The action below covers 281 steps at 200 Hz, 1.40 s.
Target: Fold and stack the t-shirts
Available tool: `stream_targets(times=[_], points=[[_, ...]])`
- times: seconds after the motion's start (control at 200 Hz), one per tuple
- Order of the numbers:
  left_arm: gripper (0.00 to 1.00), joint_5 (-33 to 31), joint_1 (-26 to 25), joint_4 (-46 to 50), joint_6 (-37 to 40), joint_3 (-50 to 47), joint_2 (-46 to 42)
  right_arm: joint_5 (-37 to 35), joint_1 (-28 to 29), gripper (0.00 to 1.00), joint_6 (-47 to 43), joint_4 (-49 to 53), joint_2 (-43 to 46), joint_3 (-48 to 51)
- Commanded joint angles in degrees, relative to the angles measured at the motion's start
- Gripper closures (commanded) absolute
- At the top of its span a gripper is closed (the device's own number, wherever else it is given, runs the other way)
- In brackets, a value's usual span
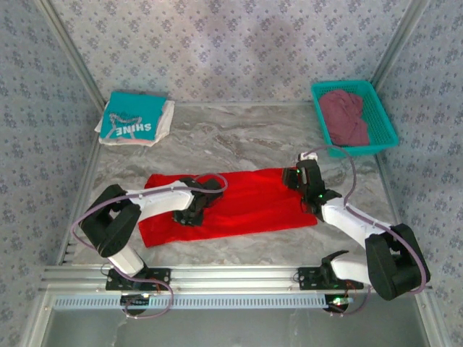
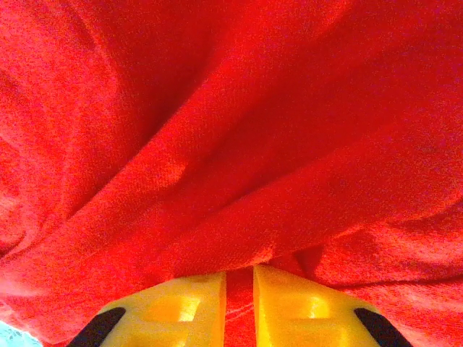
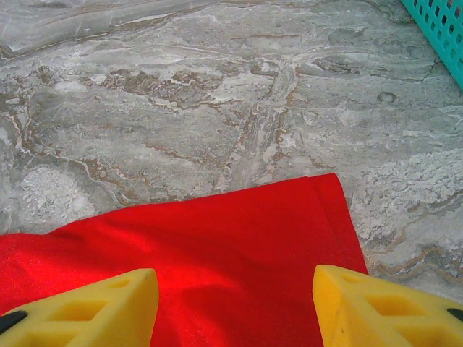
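The red t-shirt (image 1: 246, 206) was seen spread lengthwise across the counter (image 1: 239, 137). The left claw (image 2: 239, 289) was found nearly closed, red cloth pinched between its fingers. The right claw (image 3: 235, 282) was held open over the shirt's right end. The teal t-shirt (image 1: 132, 117) was stacked on the white t-shirt (image 1: 163, 123), far left; the maroon t-shirt (image 1: 346, 116) was heaped in the basket (image 1: 344, 86), far right

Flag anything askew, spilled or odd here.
Nothing spilled or damaged. The far-left stack is untidy: the white shirt pokes out from under the teal shirt. The maroon shirt lies crumpled in the basket; the red shirt lies slightly slanted.
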<state>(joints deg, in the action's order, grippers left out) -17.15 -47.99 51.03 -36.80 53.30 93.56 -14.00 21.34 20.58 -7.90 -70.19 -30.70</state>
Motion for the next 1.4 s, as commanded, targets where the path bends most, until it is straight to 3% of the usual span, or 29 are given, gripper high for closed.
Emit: stream_targets(times=[0.0, 0.125, 0.49, 0.58, 0.864, 1.049, 1.214, 1.399], points=[[0.9, -2.32, 0.2, 2.28, 0.59, 1.91, -0.76, 0.73, -0.34, 0.39, 1.01, 0.84, -0.34, -1.29], [1.0, -2.63, 0.18, 2.74, 0.5, 2.48, -2.45, 0.82, -0.41, 0.39, 1.02, 0.93, -0.47, -1.4], [1.0, -0.46, 0.3, -0.32, 2.96, 0.47, -8.27, 1.17, -0.51, 0.39, 1.11, 0.88, -0.46, -1.43], [0.85, 0.47, 0.29, -1.16, 3.41, 0.13, -5.92, 1.17, -0.58, 0.39, 1.13, 1.04, -0.45, -1.47], [0.8, 1.29, 0.44, -2.11, 4.19, 0.56, -2.09, 0.9, -0.63, 0.39, 0.94, 1.31, -0.18, -1.38], [0.79, 1.39, -0.3, 0.55, 3.23, 2.29, -4.73, 1.3, -0.68, 0.39, 1.03, 1.16, -0.28, -1.38], [0.65, 4.49, -0.47, 0.62, 1.3, 2.28, -6.37, 1.7, -0.66, 0.39, 1.22, 1.02, -0.72, -1.45], [0.61, 6.34, -1.34, -0.58, -1.14, -0.18, -6.99, 1.93, -0.69, 0.39, 1.17, 1.19, -0.81, -1.58]])
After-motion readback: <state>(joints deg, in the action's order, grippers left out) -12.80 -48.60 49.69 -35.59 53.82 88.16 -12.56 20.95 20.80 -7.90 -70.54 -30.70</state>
